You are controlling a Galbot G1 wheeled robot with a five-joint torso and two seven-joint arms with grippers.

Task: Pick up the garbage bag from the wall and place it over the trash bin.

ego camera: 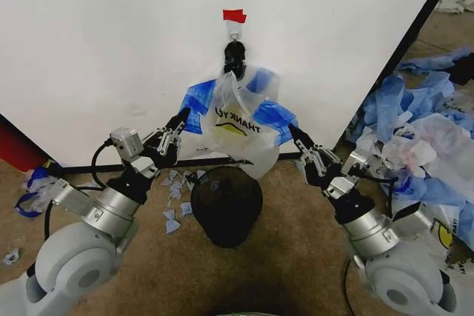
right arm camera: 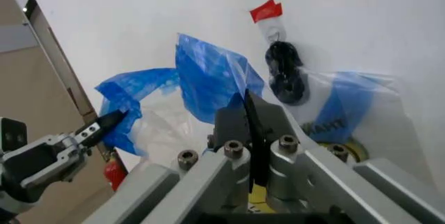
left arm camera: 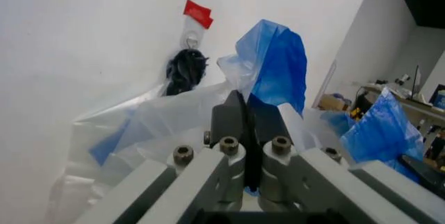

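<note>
The garbage bag [ego camera: 238,132] hangs on the white wall [ego camera: 111,42] from a black clip [ego camera: 235,57] under a piece of red tape [ego camera: 234,15]. It is translucent white with "THANK YOU" print and blue handles spread to both sides. My left gripper [ego camera: 181,118] is shut on the left blue handle [left arm camera: 274,62]. My right gripper [ego camera: 294,131] is shut on the right blue handle [right arm camera: 208,81]. The black mesh trash bin [ego camera: 226,205] stands on the floor directly below the bag, between my two arms. The right wrist view also shows the left gripper [right arm camera: 111,121] pinching its handle.
A heap of blue and white plastic sheets [ego camera: 422,131] lies on the floor to the right, past the wall's black edge [ego camera: 415,35]. A red object [ego camera: 15,149] sits at the far left. Blue scraps [ego camera: 174,197] litter the brown floor beside the bin.
</note>
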